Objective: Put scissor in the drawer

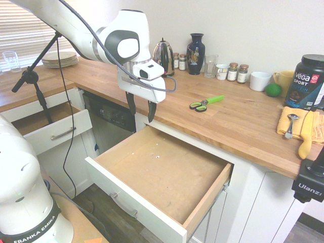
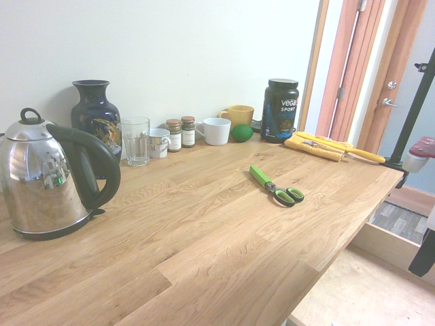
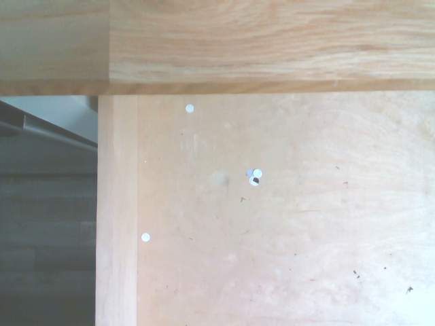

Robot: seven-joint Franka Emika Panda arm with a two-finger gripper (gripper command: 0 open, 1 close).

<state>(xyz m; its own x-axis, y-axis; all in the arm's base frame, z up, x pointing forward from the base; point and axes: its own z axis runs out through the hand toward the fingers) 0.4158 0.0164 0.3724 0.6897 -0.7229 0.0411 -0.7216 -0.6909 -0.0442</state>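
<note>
The scissor (image 1: 205, 104) (image 2: 276, 186), with black-and-lime handles and a green sheath, lies flat on the wooden counter. The drawer (image 1: 167, 174) stands pulled out below the counter edge, its brown board bottom (image 3: 285, 224) bare. My gripper (image 1: 141, 111) hangs open above the drawer's back left corner, fingers pointing down, holding nothing. It is left of the scissor and apart from it. In the second exterior view a dark finger (image 2: 425, 251) and part of the hand show at the right edge.
On the counter stand a kettle (image 1: 163, 56), dark vase (image 1: 195, 53), glass (image 1: 210, 66), spice jars, mugs, a green ball (image 1: 273, 89), a protein tub (image 1: 307, 81) and a yellow cloth with a metal utensil (image 1: 290, 125). A smaller drawer (image 1: 53, 126) is open at left.
</note>
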